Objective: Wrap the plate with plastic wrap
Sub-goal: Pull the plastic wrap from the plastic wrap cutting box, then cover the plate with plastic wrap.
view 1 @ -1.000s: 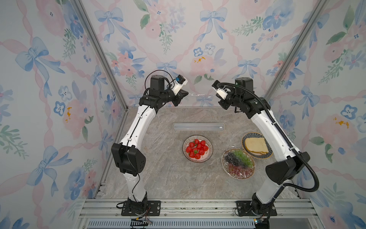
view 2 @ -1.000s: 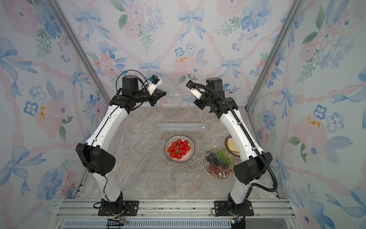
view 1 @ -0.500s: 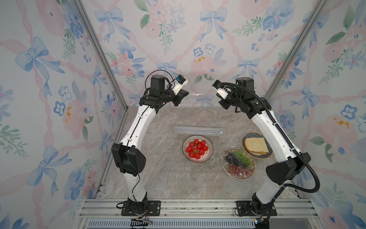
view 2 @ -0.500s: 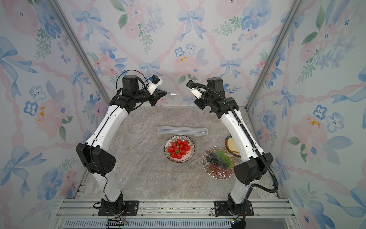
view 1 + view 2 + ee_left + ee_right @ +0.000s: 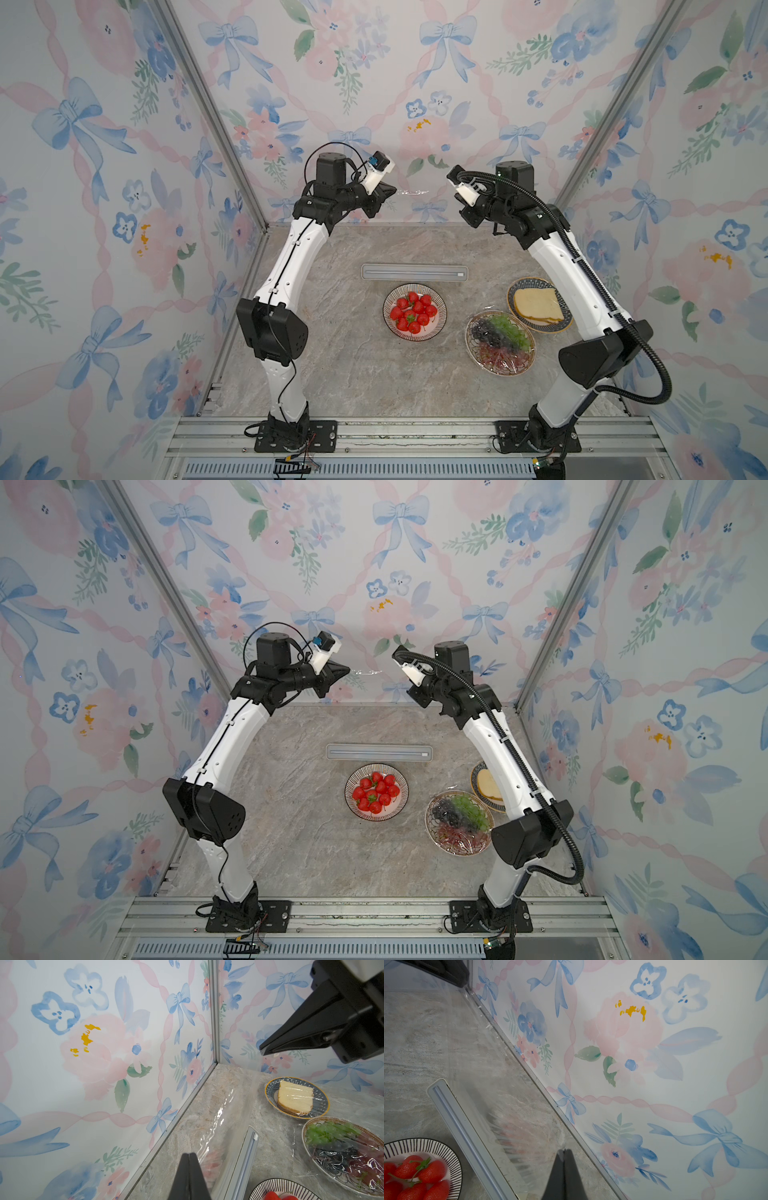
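The plastic wrap (image 5: 220, 1126) rises as a clear, glossy sheet from the long narrow box (image 5: 414, 272) lying on the table. Both arms are raised high near the back wall. My left gripper (image 5: 392, 192) and my right gripper (image 5: 462, 210) face each other, each shut on an upper corner of the wrap (image 5: 500, 1126). A bright glint of the film's top edge (image 5: 412, 192) shows between them. Below, just in front of the box, stands the striped plate (image 5: 387, 309) with red strawberries, uncovered. In the left wrist view the right gripper (image 5: 262, 1051) shows with its jaws pressed together.
A glass plate of grapes (image 5: 500, 343) and a blue plate with bread (image 5: 539, 304) stand to the right, both under film. The right arm's forearm crosses above the bread plate. Floral walls close in the back and both sides.
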